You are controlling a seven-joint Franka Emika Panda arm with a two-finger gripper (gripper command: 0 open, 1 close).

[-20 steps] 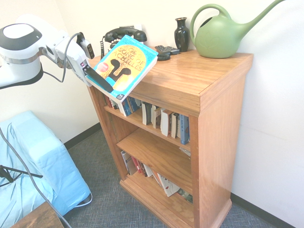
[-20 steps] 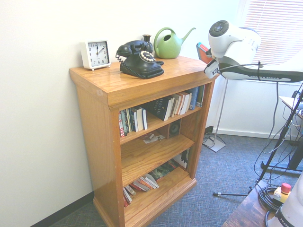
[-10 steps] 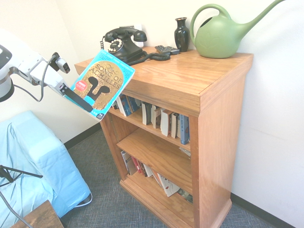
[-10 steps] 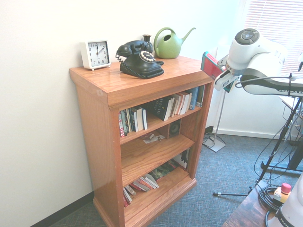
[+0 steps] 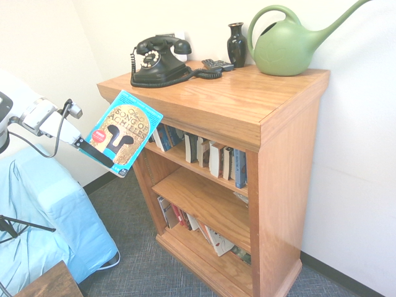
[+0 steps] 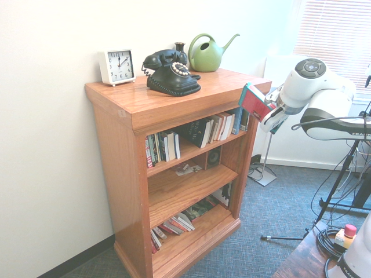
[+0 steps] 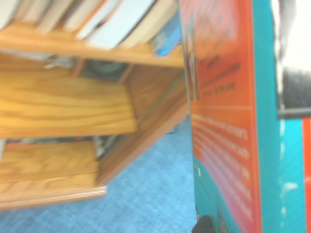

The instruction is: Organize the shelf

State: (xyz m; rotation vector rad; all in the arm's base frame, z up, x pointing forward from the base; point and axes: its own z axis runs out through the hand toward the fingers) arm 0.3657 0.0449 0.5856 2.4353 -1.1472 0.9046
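One teal book (image 5: 124, 132), pinched in the jaws, tilts with its top toward the upright shelf (image 5: 278, 154).

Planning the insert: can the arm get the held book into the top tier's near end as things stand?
Probably yes. The end effector holds the teal book just outside the shelf, nothing between, though the books look tightly packed.

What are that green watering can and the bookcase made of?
The watering can looks like moulded plastic: one even matte green, soft rounded seams. The bookcase appears to be wood with a glossy honey varnish: grain lines and window glare show on its top. Whether solid wood or veneer can't be told.
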